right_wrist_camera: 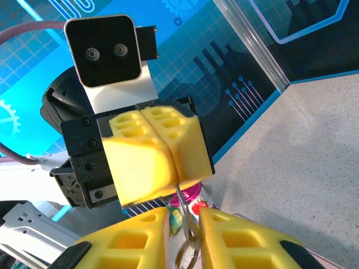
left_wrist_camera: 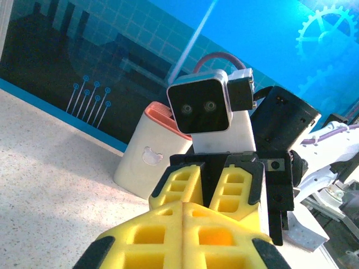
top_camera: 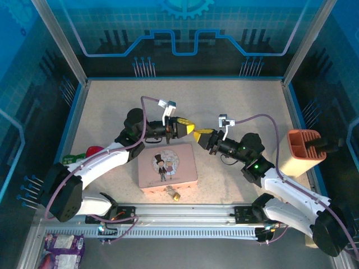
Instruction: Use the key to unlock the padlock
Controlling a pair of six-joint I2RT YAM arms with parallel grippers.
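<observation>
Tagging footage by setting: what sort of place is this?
Likely a robot test cell or demo booth: a speckled beige tabletop enclosed by blue wall panels printed with gears and circuit traces, and silver aluminium frame posts.

Speckled table [top_camera: 235, 101] carries pink tin [top_camera: 168, 165], padlock [top_camera: 175, 195], cream holder [top_camera: 300, 154].

The padlock [top_camera: 174, 194] is a tiny brass block with a thin silver shackle. It hangs from the clasp at the middle of the near side of the pink tin [top_camera: 168, 166]. The key [right_wrist_camera: 183, 210] is a thin grey metal sliver. Its upper end is pinched in the closed left pincer [right_wrist_camera: 168, 168]. Its looped end hangs down into the gap of the right pincer [right_wrist_camera: 184, 219]; contact there is unclear.
</observation>
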